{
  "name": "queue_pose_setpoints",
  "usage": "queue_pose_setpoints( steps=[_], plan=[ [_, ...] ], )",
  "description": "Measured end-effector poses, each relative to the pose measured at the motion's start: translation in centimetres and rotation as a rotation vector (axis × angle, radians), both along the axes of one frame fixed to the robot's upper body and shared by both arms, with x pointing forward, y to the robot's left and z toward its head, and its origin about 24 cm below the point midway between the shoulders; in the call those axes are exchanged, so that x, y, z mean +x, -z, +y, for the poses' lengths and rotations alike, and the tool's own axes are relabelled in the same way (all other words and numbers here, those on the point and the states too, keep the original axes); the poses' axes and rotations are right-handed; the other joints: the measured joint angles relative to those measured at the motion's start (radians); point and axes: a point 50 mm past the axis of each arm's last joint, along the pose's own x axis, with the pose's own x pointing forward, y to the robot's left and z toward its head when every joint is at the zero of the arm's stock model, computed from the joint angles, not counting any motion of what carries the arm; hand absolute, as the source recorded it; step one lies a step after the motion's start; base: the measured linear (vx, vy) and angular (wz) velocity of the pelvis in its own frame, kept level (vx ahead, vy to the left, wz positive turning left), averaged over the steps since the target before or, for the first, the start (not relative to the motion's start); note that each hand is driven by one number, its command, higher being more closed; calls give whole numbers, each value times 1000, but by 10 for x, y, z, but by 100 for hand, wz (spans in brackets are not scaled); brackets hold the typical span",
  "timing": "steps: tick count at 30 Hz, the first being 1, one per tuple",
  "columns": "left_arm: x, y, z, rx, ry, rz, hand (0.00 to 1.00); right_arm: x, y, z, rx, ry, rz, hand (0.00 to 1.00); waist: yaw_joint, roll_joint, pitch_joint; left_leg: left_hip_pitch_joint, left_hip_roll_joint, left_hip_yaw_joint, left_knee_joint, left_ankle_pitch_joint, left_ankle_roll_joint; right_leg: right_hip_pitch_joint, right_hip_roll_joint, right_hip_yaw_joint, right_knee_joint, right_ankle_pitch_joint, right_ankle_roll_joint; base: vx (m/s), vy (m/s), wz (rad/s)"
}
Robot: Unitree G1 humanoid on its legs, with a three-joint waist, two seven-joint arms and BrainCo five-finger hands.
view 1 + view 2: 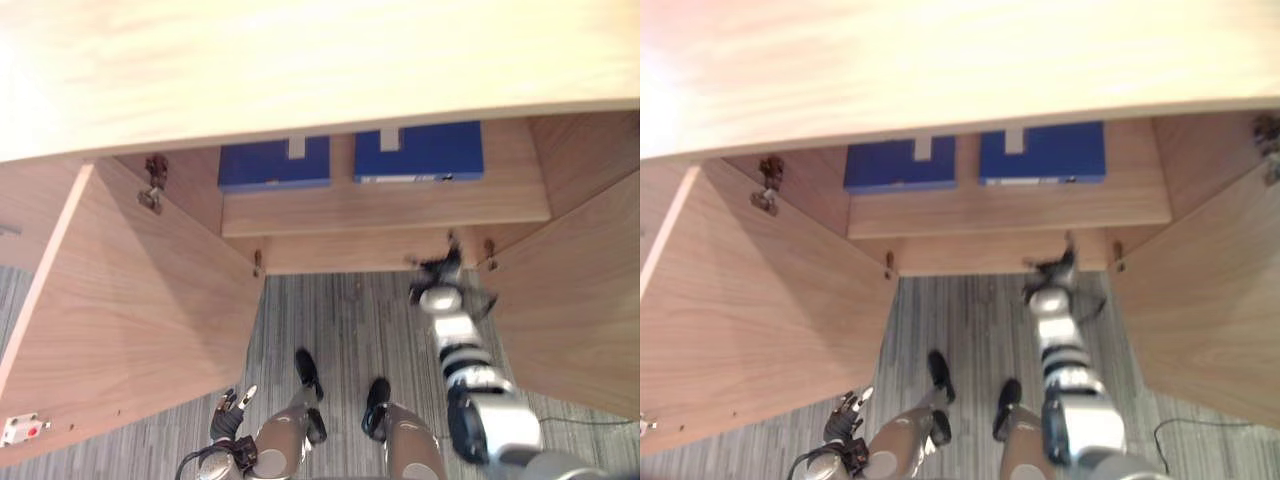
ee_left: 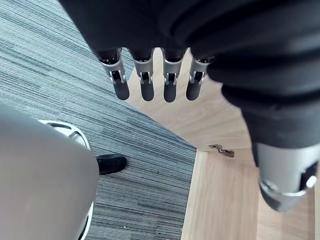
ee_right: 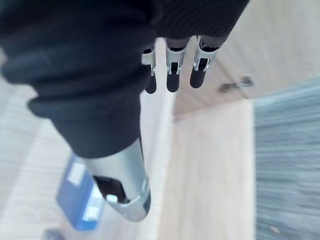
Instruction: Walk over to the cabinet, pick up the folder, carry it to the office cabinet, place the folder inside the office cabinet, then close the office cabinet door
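While one blue folder (image 1: 275, 165) and a second folder (image 1: 420, 152) are lying on the cabinet shelf (image 1: 385, 212) at 12 o'clock, the right hand (image 1: 438, 272) is hovering at 4 o'clock, fingers (image 3: 173, 80) straight, empty; the left hand (image 1: 228, 412) is hanging at 7 o'clock, fingers (image 2: 145, 87) straight, empty.

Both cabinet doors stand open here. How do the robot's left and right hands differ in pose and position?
The left hand hangs low by the open left door; the right hand reaches forward to the lower front edge of the cabinet, below the shelf with two blue folders. The left hand is far from the folders, the right hand nearer. Both have straight fingers and hold nothing.
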Motion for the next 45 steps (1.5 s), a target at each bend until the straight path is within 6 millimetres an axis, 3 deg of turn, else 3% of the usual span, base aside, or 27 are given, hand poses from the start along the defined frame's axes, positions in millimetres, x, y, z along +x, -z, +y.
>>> queue_pose_setpoints(
  steps=[1,2,3,6,10,17,26,33,36,37,39,41,44,45],
  plan=[
    [-2,3,2,14,-6,30,0,-28,29,5,80,36,88,0,-8,-7,-14,22,0,0,0,-9,0,32,4,0,-23,6,5,88,-28,-4],
    [-4,5,3,22,-4,45,0,-41,42,7,120,57,127,0,-12,-11,-21,32,-1,0,0,-14,0,46,5,0,-34,8,8,93,3,-3],
    [-8,8,5,30,-7,75,0,-69,65,11,160,82,216,0,-20,-23,-39,53,-5,0,-1,-22,-2,76,5,2,-56,14,14,87,31,-6],
    [-17,14,10,76,13,149,0,-133,108,9,228,119,419,0,-35,-53,-92,101,-15,3,-5,-48,5,142,9,14,-127,37,31,91,65,-10],
    [-22,17,15,118,49,194,0,-178,130,4,306,206,542,0,-49,-78,-130,130,-22,4,-6,-63,17,203,18,22,-208,72,39,25,49,-5],
    [-33,24,14,89,59,260,0,-223,144,-17,608,616,508,0,-51,-81,-178,177,-45,5,-7,-82,31,274,14,38,-278,104,44,-4,15,-3],
    [-37,29,13,76,95,321,0,-229,146,-16,693,650,477,0,-53,-88,-203,214,-54,7,-6,-97,33,305,14,77,-305,122,35,-13,-1,-13],
    [-22,26,6,143,279,302,0,-212,143,-9,653,504,474,0,-56,-93,-176,255,-61,84,-3,-126,36,294,4,154,-280,135,40,-36,15,-34],
    [-18,25,5,159,314,294,0,-201,138,-10,623,442,443,0,-65,-80,-149,267,-52,144,-3,-146,42,263,-18,147,-240,99,5,-61,2,-58],
    [-17,25,5,160,312,292,0,-199,137,-10,621,434,429,0,-67,-77,-143,267,-40,178,-6,-150,46,248,-50,50,-197,69,-41,-9,4,-78],
    [-17,25,6,163,315,293,0,-195,136,-10,610,403,428,0,-67,-72,-137,272,-15,242,-6,-146,52,196,-120,-69,-34,67,-45,-15,10,-92],
    [-19,25,8,168,315,299,0,-198,136,-15,594,404,437,0,-71,-69,-136,286,36,316,-5,-140,39,171,-221,-196,164,67,-44,-80,12,-87],
    [-20,24,15,175,294,302,0,-205,139,-21,574,409,474,0,-71,-76,-140,279,108,403,25,-124,16,168,-339,-357,277,78,-51,-66,-144,-95],
    [-21,24,17,173,278,302,0,-208,140,-21,572,408,492,0,-69,-84,-142,276,117,418,39,-125,14,169,-357,-384,279,101,-71,-31,-231,-99]
  ],
)
